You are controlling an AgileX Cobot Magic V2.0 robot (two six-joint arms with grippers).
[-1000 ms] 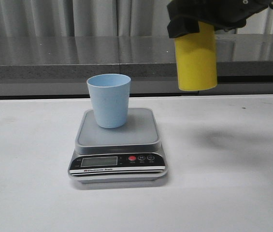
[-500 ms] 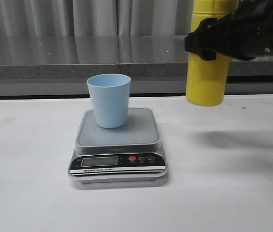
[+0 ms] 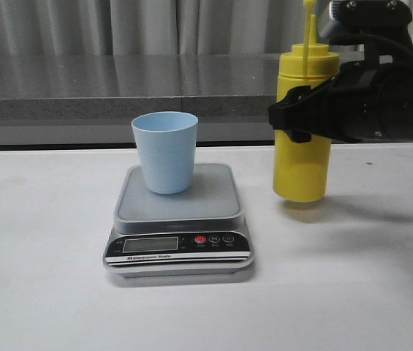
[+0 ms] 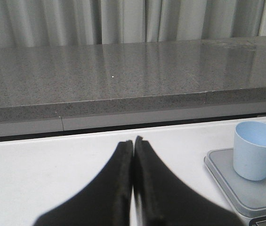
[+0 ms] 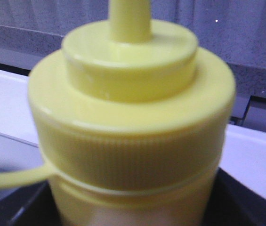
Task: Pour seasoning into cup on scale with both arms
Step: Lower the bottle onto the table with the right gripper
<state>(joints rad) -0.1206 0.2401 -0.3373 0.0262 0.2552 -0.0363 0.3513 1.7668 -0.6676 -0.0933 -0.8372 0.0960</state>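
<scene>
Yellow bottle (seasoning [image 3: 302,157]): upright, lifted just clear of the white surface [image 3: 45,292], a faint shadow under its base. Nozzle points straight up; the thin cap tether shows beside the collar in the right wrist view, where the ribbed collar and shoulder fill the picture [image 5: 133,122].
Right arm [image 3: 381,102]: reaches in from the right edge of the front view, at the height of the bottle's upper body.
Right fingers [image 3: 294,117]: clenched around the seasoning bottle, black clamp across its front just under the shoulder.
Cup [image 3: 165,151]: light blue, upright, mouth open upward, standing on the scale platform toward its rear left part. Also seen in the left wrist view [image 4: 256,150], on the platform corner.
Scale [image 3: 179,212]: grey platform, black front panel facing the camera with an LCD and a red button; reading too small to make out. Rests flat on the surface.
Bottle to cup: bottle is to the robot's right of the scale, near it but apart; nozzle tip stands higher than the cup rim. No contact between bottle and cup.
Left fingers [image 4: 133,146]: pressed together tip to tip, nothing between them, held over bare surface well to the left of the scale; outside the front view.
Background: grey stone ledge [image 3: 118,80] behind the surface, pale curtains above it.
</scene>
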